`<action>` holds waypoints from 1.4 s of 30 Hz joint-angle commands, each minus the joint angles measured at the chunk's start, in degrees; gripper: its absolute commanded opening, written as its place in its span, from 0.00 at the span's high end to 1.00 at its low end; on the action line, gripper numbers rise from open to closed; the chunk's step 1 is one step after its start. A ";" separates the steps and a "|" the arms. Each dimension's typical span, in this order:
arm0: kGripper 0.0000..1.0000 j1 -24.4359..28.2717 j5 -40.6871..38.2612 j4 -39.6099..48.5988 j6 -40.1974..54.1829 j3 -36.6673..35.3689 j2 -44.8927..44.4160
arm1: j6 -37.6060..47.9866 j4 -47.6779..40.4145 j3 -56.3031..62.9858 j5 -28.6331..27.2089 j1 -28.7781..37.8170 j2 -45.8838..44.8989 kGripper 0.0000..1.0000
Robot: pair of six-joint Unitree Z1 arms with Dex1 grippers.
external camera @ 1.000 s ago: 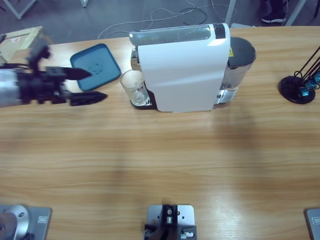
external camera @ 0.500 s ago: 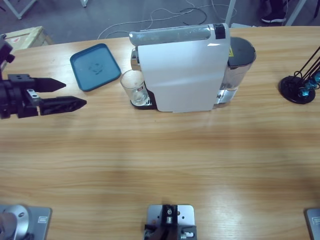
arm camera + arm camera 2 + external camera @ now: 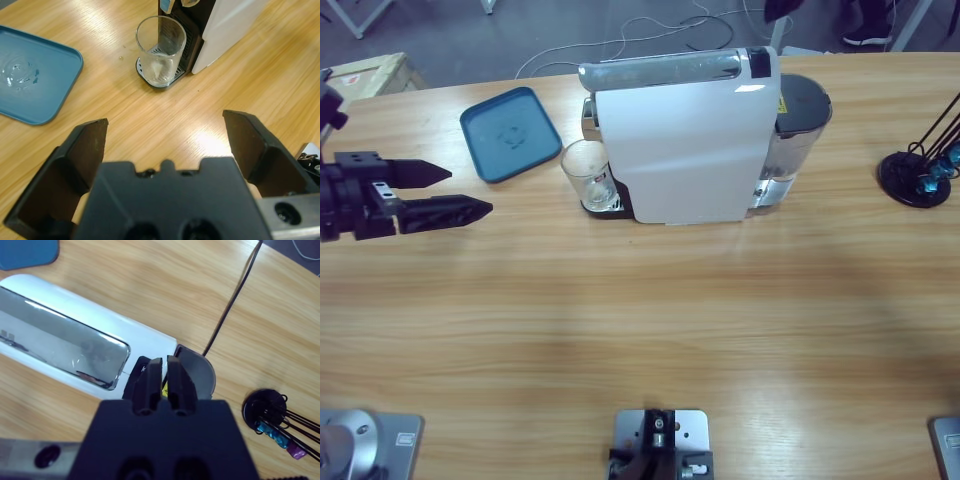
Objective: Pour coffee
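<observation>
At the far left, the left hand (image 3: 460,192) sits low over the table (image 3: 640,330) with its two black jaws spread wide and nothing between them. Just past its tips lies a blue tray (image 3: 510,133), with nothing in it but a few drops. Next comes the glass tumbler (image 3: 160,50), standing upright on the little drip grate under the spout of the white coffee machine (image 3: 685,135). There is no coffee in the glass. The glass looks light, hard, smooth and easy to break, so I think it could slip or crack. The best place to hold it is around the middle of its round side, kept straight up. The right hand (image 3: 164,374) is above the machine's top, jaws pressed together and holding nothing. A black stand (image 3: 920,170) is at the far right.
</observation>
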 commanded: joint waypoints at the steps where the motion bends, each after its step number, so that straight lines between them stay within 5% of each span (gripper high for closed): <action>1: 0.00 -0.69 0.17 0.20 -0.55 2.25 1.63 | -0.57 2.02 -0.63 3.39 0.68 2.08 1.00; 42: 0.00 -0.69 -0.32 -0.24 -0.37 3.23 2.76 | -0.91 -0.07 3.36 3.07 0.85 3.12 1.00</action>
